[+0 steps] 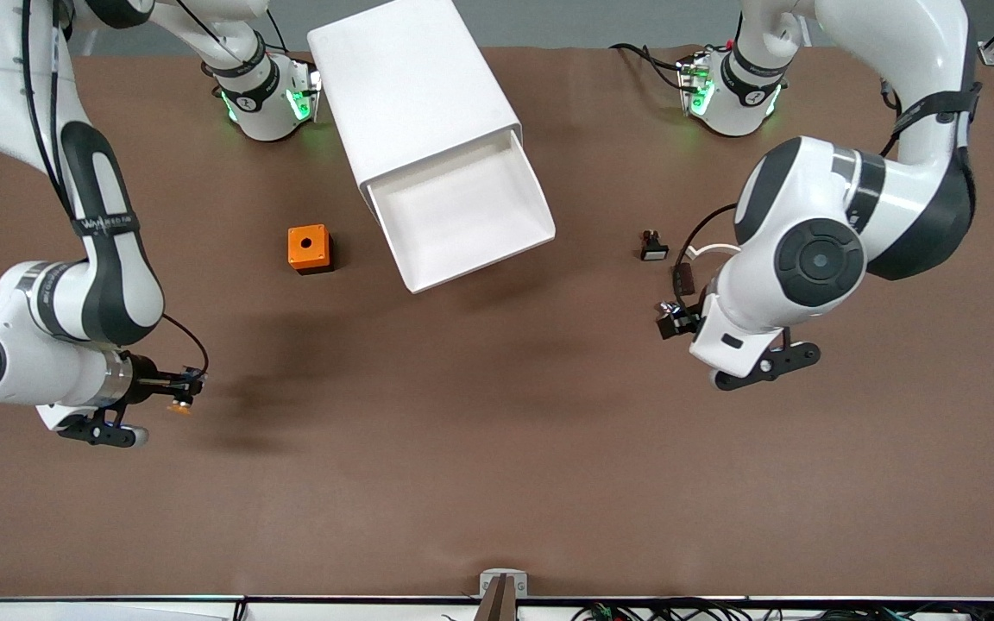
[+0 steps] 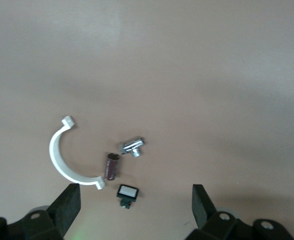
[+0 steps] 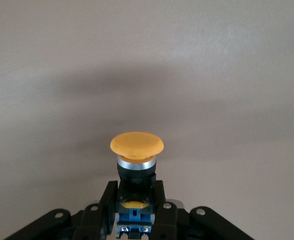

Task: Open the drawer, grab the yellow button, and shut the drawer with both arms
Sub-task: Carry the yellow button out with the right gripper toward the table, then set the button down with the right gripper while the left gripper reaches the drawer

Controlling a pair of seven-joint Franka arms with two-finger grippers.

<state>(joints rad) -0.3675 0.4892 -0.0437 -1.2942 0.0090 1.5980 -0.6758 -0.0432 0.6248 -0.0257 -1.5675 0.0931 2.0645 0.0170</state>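
Two fingers clamping the button.

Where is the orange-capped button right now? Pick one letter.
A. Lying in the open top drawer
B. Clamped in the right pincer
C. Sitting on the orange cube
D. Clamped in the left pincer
B: the right wrist view shows the button clamped in the right pincer, while the drawer stands open with nothing in it and the left pincer is open over small parts on the table.
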